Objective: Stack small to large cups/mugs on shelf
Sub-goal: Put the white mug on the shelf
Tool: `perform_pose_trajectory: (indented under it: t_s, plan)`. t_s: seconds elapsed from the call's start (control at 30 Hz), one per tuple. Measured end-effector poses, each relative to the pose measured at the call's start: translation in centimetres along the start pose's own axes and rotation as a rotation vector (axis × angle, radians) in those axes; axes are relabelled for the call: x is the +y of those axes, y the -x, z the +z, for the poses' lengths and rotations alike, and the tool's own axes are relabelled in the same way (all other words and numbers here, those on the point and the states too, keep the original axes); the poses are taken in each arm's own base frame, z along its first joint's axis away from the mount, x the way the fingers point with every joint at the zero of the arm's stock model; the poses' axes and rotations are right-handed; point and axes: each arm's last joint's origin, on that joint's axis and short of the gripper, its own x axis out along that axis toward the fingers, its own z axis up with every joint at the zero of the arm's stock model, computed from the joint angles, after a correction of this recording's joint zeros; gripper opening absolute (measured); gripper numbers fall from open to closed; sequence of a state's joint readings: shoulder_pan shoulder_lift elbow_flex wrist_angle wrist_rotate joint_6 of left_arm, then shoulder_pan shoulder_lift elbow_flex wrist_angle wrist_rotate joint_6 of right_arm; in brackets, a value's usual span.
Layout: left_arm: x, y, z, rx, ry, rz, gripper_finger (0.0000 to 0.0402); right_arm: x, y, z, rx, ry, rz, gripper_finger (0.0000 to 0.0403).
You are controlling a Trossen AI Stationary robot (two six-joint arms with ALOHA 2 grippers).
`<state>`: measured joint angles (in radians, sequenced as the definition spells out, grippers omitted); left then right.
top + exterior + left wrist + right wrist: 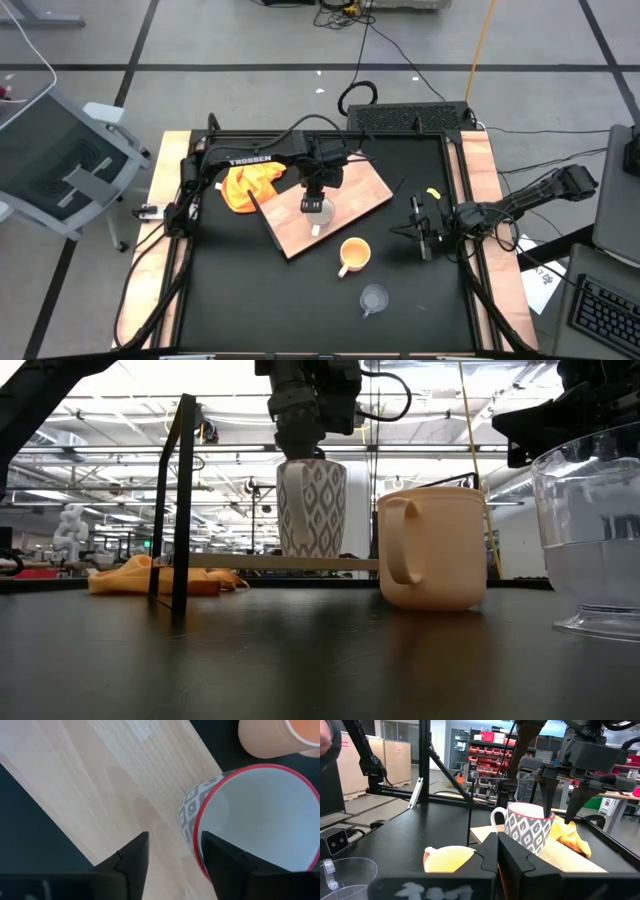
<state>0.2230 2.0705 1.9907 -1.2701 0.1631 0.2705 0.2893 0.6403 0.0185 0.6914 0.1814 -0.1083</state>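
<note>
1. Left gripper: above the wooden shelf board, fingers straddling the rim wall of the white patterned mug, 1 finger inside the mouth, 1 outside. Jaws part-open, a visible gap on the outer side of the wall in the left wrist view; no firm clamp seen. Whether it is gripping or letting go cannot be told.
2. Step in hand, as judged: seating the white patterned mug on the board. Done well: keep the mug upright, base flat on the wood, fingers clear of the red rim before any lift, so the mug does not tip or drag.
3. White patterned mug: upright on the board, near its middle, handle away from the left gripper.
4. Yellow-orange mug: upright on the black tabletop, just beside the board's near edge.
5. Clear glass cup: on the tabletop, nearer the front, apart from the board.
6. Yellow-orange cloth: at the board's left end.
7. Right gripper: closed, empty, waiting at the table's right.
</note>
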Motion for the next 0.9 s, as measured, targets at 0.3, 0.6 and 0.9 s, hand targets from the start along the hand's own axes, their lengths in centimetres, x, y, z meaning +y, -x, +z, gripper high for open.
perform_pose_trajectory:
  t_s: [0.3, 0.6, 0.9]
  plan:
    - [-0.22, 0.01, 0.04, -0.016, 0.045, -0.073, 0.0086, 0.0, 0.0, 0.0, 0.0, 0.0, 0.0, 0.0]
    - [-0.22, 0.01, 0.06, -0.016, 0.142, -0.078, 0.0014, 0.0, 0.0, 0.0, 0.0, 0.0, 0.0, 0.0]
    - [-0.19, 0.03, 0.14, -0.013, 0.321, -0.017, 0.001, 0.0, 0.0, 0.0, 0.0, 0.0, 0.0, 0.0]
